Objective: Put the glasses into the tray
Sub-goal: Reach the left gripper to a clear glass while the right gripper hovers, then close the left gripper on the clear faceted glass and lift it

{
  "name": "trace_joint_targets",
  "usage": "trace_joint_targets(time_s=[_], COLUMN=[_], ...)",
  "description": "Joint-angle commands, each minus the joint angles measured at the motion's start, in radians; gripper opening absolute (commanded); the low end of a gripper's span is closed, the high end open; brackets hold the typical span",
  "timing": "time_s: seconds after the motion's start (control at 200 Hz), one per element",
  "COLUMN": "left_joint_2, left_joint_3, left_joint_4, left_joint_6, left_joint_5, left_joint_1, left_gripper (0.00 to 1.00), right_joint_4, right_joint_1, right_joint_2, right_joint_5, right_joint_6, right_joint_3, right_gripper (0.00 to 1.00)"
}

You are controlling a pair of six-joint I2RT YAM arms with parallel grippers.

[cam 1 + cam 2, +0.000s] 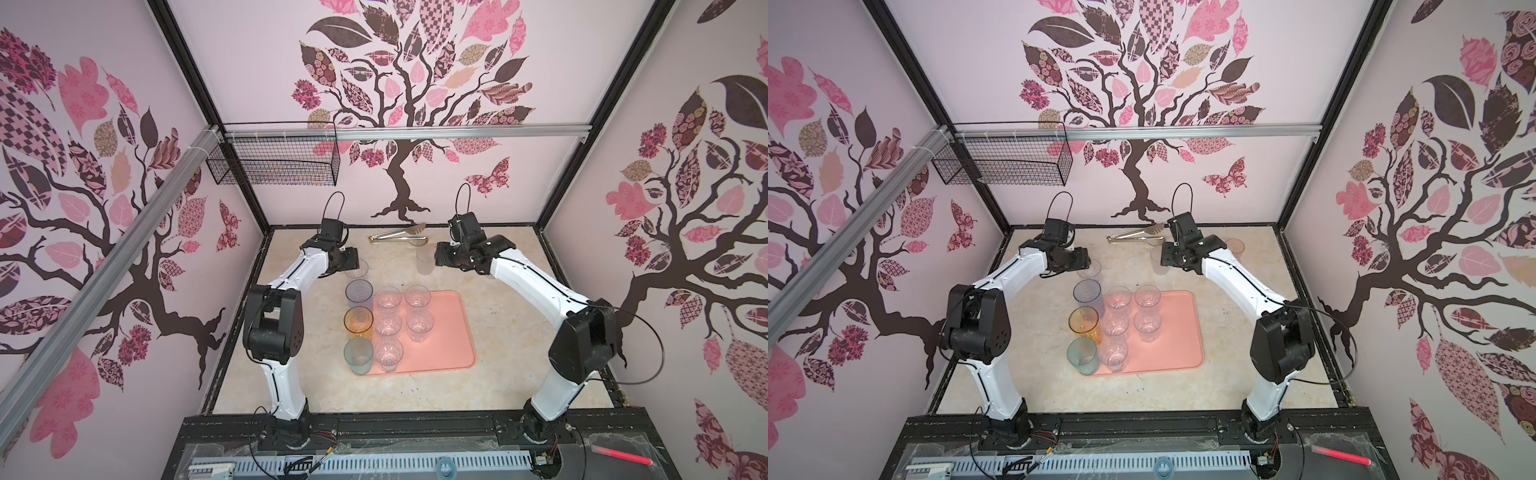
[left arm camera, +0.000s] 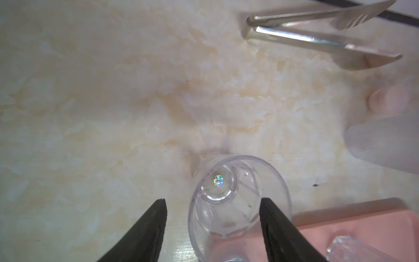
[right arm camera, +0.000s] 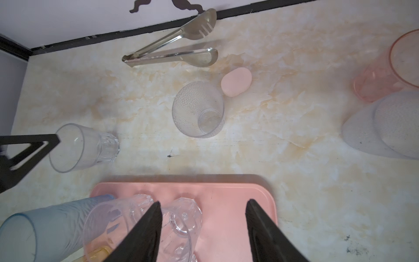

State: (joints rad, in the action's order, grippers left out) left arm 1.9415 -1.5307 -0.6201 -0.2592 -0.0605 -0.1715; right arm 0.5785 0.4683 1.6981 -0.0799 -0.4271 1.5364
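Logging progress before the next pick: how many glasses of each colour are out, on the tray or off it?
Clear glasses: 6
Frosted glasses: 2
Pink glass: 1
Blue glass: 1
Amber glass: 1
Teal glass: 1
Total: 12

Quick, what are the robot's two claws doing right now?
Left gripper: open, close to the clear glass, not squeezing it yet.
Right gripper: open, holding nothing.

Metal tongs (image 3: 172,55) at rear, pink blob (image 3: 236,82) nr tips; wire basket (image 1: 274,166) up on rail (image 1: 457,133)
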Motion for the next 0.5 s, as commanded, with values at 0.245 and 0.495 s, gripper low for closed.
trace_joint_targets(time_s=[0.245, 0.495], left_joint_2=[0.074, 0.121], left_joint_3=[-0.067, -0.107], left_joint_4=[-0.036, 0.034], left_joint_6=[0.026, -0.002], left_joint_5=[0.06, 0.048], left_joint_1=[0.0, 0.005], left_gripper=[0.67, 0.6], right_joint_4=[-0.051, -0.039], right_joint_1=[0.012, 0.014], right_joint_2=[-0.036, -0.056], right_joint_5=[0.043, 0.024], right_joint_6=[-0.012, -0.007], right_joint_3=[-0.073, -0.084], right_gripper=[0.63, 0.63])
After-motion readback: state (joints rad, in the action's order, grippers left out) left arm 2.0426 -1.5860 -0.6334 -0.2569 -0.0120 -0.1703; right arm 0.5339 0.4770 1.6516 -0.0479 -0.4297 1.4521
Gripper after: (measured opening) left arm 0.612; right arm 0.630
